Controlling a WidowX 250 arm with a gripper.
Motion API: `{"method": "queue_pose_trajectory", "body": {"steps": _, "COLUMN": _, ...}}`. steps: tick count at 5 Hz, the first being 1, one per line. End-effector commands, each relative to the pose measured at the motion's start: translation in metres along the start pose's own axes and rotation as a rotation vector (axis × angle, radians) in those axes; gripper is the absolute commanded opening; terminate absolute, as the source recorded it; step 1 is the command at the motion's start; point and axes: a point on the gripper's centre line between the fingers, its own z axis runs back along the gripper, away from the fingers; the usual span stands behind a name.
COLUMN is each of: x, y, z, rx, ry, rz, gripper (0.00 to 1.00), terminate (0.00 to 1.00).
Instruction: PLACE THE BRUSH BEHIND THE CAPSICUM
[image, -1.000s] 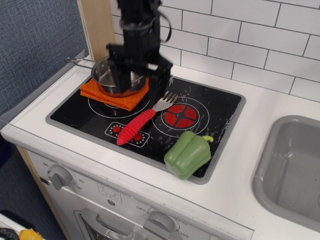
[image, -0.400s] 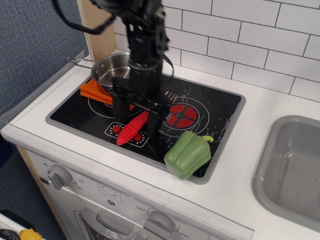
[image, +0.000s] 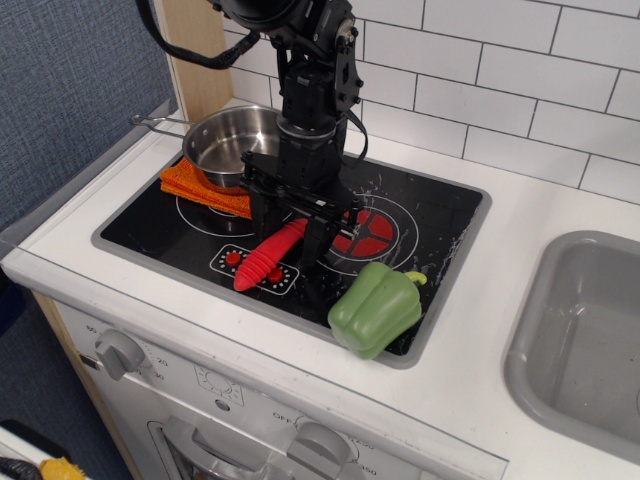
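The brush (image: 263, 256) lies flat on the black cooktop (image: 140, 225), toward the front edge of the desk (image: 500, 345) and left of centre. Its long axis runs diagonally: the ribbed red handle points to the front-left corner, and the grey pronged head, now hidden under the arm, points toward the back-right. The end effector (image: 289, 230) stands directly over the upper part of the handle with its two fingers spread, one on either side of the red shaft and low near the cooktop; they look parted, not yet closed on it.

A second ago the end effector hung over the steel pot (image: 222, 143) near the back-left corner, and the fork-like head was in plain view. Since then it has come forward and down to straddle the brush, which has not shifted. That suggests the approach is finished and the grasp is the step in hand.

The capsicum (image: 375, 308) sits near the front edge, right of the brush and apart from it, stem toward the back-right. The orange cloth (image: 203, 188) lies beneath the pot.
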Motion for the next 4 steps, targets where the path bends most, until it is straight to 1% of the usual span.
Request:
{"method": "queue_pose_trajectory", "body": {"steps": 1, "x": -0.010, "y": 0.013, "z": 0.013, "rx": -0.009, "ry": -0.039, "rz": 0.052, "gripper": 0.00, "terminate": 0.00}}
{"method": "queue_pose_trajectory", "body": {"steps": 2, "x": -0.011, "y": 0.023, "z": 0.049, "rx": 0.012, "ry": -0.092, "rz": 0.137, "gripper": 0.00, "terminate": 0.00}}
{"method": "queue_pose_trajectory", "body": {"steps": 3, "x": 0.007, "y": 0.011, "z": 0.085, "rx": 0.005, "ry": -0.130, "rz": 0.192, "gripper": 0.00, "terminate": 0.00}}
{"method": "queue_pose_trajectory", "body": {"steps": 4, "x": 0.035, "y": -0.020, "z": 0.093, "rx": -0.016, "ry": -0.108, "rz": 0.157, "gripper": 0.00, "terminate": 0.00}}
